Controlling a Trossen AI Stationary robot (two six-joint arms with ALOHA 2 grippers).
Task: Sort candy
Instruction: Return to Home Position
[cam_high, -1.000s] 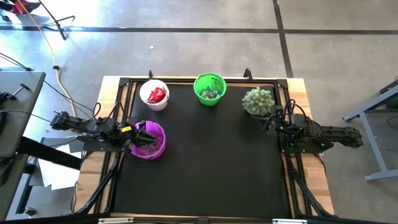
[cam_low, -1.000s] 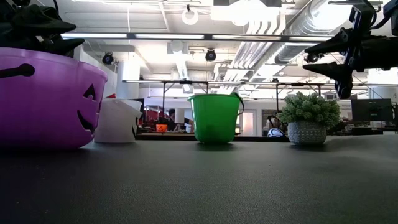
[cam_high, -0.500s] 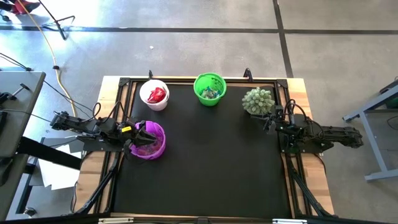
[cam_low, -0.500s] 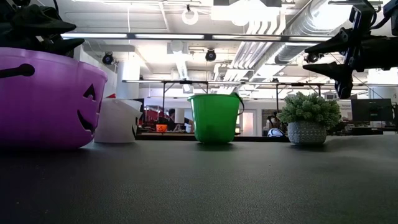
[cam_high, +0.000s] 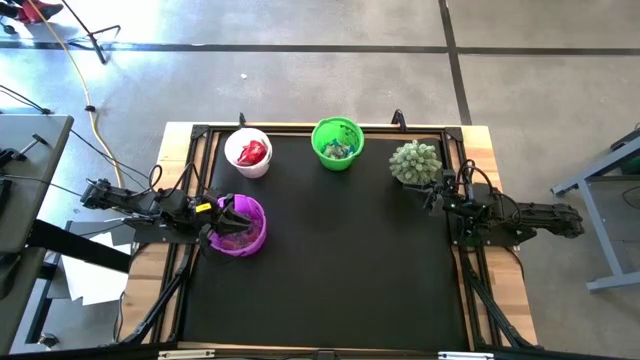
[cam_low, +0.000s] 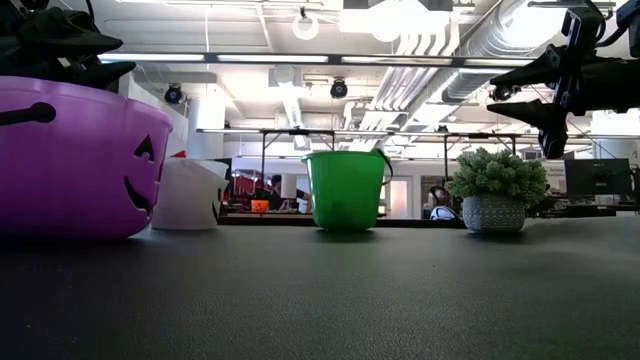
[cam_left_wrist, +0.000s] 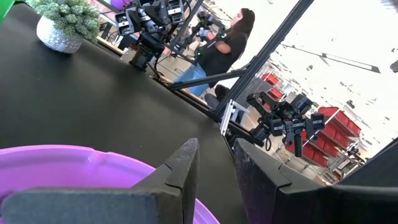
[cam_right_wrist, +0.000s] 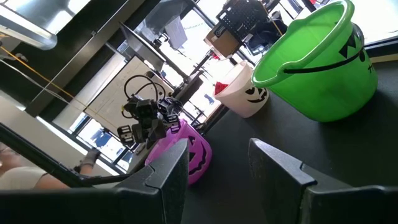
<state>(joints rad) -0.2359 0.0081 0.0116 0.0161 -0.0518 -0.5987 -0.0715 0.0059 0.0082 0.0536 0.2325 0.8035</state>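
Three small buckets stand on the black mat (cam_high: 330, 260). The white bucket (cam_high: 248, 153) at the far left holds red candy (cam_high: 253, 152). The green bucket (cam_high: 337, 143) at the far middle holds silvery blue-white candy (cam_high: 340, 151). The purple bucket (cam_high: 241, 226) stands at the left edge. My left gripper (cam_high: 222, 213) hangs level above the purple bucket's rim (cam_left_wrist: 93, 155), open with nothing between its fingers (cam_left_wrist: 216, 149). My right gripper (cam_high: 432, 195) is raised at the table's right edge, open and holding nothing (cam_right_wrist: 219, 149). What lies inside the purple bucket does not show clearly.
A spiky pale-green plant in a speckled pot (cam_high: 415, 162) stands at the far right, just beyond my right gripper. The mat's middle and near half are bare. In the left wrist view a person (cam_left_wrist: 227, 43) stands in the room beyond the table.
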